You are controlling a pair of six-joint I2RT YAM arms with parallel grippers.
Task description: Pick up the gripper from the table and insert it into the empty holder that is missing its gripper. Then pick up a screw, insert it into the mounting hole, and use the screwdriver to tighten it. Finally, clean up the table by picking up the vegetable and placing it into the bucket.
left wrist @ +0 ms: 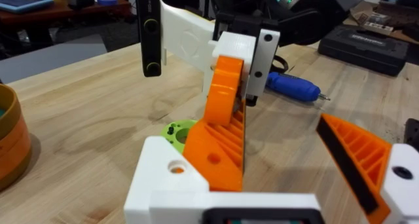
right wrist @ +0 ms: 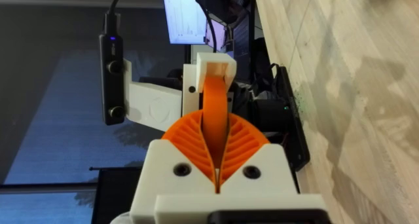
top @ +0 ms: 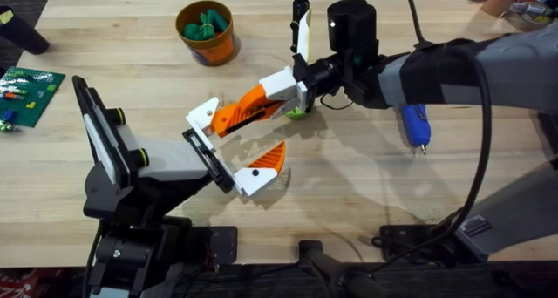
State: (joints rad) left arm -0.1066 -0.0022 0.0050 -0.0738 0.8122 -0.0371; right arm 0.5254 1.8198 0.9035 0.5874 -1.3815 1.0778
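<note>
The gripper (top: 225,115), a long orange finger with a white base, lies tilted above the table (top: 366,185). My right gripper (top: 260,99) is shut on its orange part (right wrist: 213,99). Its white base (left wrist: 171,175) sits at the outer end of the holder (top: 209,159), the black bracket on my left arm. The bracket's fixed short finger (top: 268,159) stands well apart from it, so my left gripper (top: 253,137) is open. A green plastic part (top: 297,113) lies under the right gripper. The blue screwdriver (top: 414,125) lies to the right. The orange bucket (top: 207,32) stands at the back. The screw is in the green plastic part.
A green building-brick plate (top: 26,93) lies at the left edge of the table. Cables and mounts run along the front edge (top: 410,237). A dark object (top: 22,32) sits at the far left corner.
</note>
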